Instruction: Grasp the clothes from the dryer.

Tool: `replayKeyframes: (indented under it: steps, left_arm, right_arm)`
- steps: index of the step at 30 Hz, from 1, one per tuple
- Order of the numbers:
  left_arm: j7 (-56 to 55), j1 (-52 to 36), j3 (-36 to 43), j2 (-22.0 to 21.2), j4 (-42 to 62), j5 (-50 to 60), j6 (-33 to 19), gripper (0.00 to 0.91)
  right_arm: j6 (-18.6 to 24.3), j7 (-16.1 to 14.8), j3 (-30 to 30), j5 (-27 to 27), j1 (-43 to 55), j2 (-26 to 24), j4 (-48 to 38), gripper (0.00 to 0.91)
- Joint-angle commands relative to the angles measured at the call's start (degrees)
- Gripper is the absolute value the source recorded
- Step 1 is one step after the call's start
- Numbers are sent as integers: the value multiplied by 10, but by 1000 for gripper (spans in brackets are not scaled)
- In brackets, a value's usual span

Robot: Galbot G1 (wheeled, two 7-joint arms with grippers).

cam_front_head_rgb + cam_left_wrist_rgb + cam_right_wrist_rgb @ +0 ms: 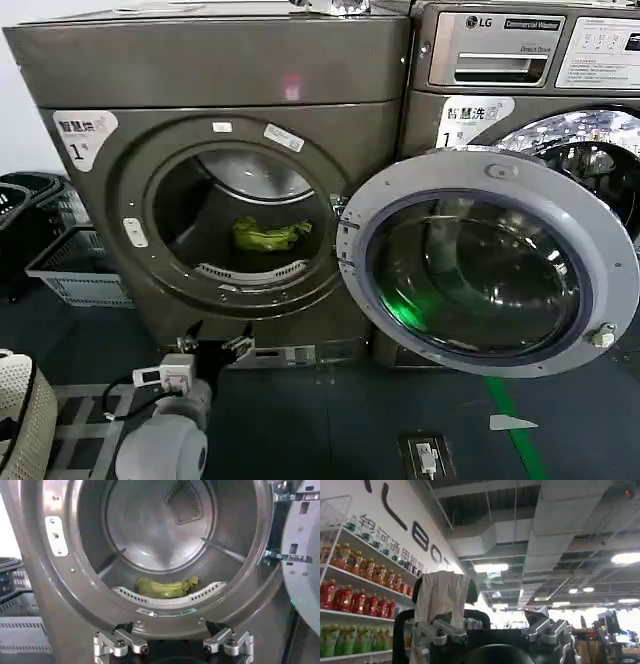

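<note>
Dark flooring is fronting the dryer (215, 190), door swung wide, clothes (270, 235) lying low inside the drum; the left gripper (213, 350), fingers spread, is waiting below the mouth, needing to reach in.

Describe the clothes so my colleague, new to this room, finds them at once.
Find the bronze-grey dryer marked "1", its round door swung open. On the drum floor lies the clothes: a small yellow-green bundle, the only bright, soft thing inside.
</note>
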Motion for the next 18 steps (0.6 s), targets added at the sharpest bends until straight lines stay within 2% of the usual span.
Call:
replayKeyframes:
  steps: [1,18]
  left_arm:
    - [3,1,0,0,0,2,28,907]
    - [2,-2,6,-3,0,2,28,907]
  right_arm:
    - [10,0,-1,2,0,1,-3,907]
    - [6,12,2,3,-1,1,-1,907]
